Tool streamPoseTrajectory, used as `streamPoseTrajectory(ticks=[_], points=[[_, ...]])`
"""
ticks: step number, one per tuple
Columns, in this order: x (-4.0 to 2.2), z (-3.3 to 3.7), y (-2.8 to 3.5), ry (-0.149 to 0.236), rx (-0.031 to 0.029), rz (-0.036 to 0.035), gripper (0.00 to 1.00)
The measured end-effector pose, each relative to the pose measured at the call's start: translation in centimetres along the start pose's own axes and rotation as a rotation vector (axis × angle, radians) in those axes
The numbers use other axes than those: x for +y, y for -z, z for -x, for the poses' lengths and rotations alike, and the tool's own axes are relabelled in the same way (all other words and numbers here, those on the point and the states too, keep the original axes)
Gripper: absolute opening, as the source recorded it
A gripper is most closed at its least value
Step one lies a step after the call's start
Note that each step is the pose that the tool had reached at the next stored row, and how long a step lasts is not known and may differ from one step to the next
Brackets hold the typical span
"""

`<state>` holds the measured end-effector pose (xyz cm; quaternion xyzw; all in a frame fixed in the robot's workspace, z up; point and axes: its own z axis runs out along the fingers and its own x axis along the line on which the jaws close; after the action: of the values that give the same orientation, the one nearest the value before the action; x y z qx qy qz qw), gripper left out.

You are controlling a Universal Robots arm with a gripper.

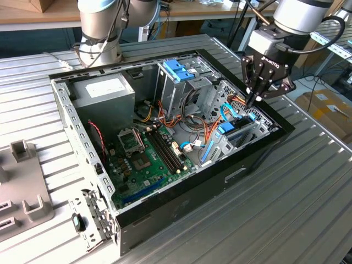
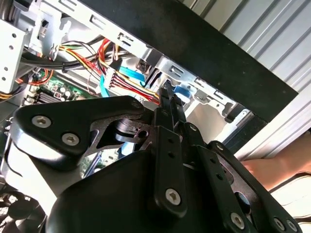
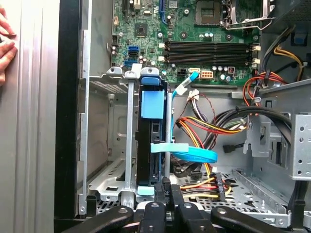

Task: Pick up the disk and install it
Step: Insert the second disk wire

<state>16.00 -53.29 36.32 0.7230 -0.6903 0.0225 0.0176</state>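
At the drive cage [image 3: 109,145] corner of the case [image 1: 181,192]: disk [image 3: 148,145] seated edge-on, install nearly done.
Gripper [image 3: 165,187] fingers together, touching the disk's end; I'd guess the next move calls for a straight, gentle push.

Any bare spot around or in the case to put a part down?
Free: ribbed table in front of the case and at the exterior view's right. Inside, the bay beside the standing disk is bare. Crowded: cables by the disk, under the end effector.
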Motion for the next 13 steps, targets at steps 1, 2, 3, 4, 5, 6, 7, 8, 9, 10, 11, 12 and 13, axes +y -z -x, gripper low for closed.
streamPoseTrajectory(ticks=[1,2,3,4,5,6,7,8,9,10,11,12,13], points=[[0.05,0.02,-0.17,0.0,-0.0001,0.0004,0.16],[0.12,0.02,-0.25,0.0,0.0001,0.0006,0.16],[0.43,0.05,-0.36,-0.002,0.0001,0.0009,0.16],[0.62,0.05,-0.4,-0.003,0.0,0.0009,0.16],[0.75,0.06,-0.45,-0.004,-0.0002,0.0009,0.16],[0.79,0.05,-0.47,-0.005,-0.0001,0.0009,0.16],[0.79,0.01,-0.48,-0.009,0.0002,0.0012,0.16],[0.8,-0.03,-0.52,-0.017,-0.0001,0.0016,0.16],[0.8,-0.05,-0.52,-0.022,0.0001,0.002,0.16],[0.8,-0.08,-0.52,-0.026,0.0003,0.0021,0.16],[0.8,-0.08,-0.53,-0.027,0.0003,0.0022,0.16],[0.8,-0.09,-0.53,-0.027,0.0005,0.0022,0.16],[0.8,-0.09,-0.52,-0.027,0.0007,0.0022,0.16]])
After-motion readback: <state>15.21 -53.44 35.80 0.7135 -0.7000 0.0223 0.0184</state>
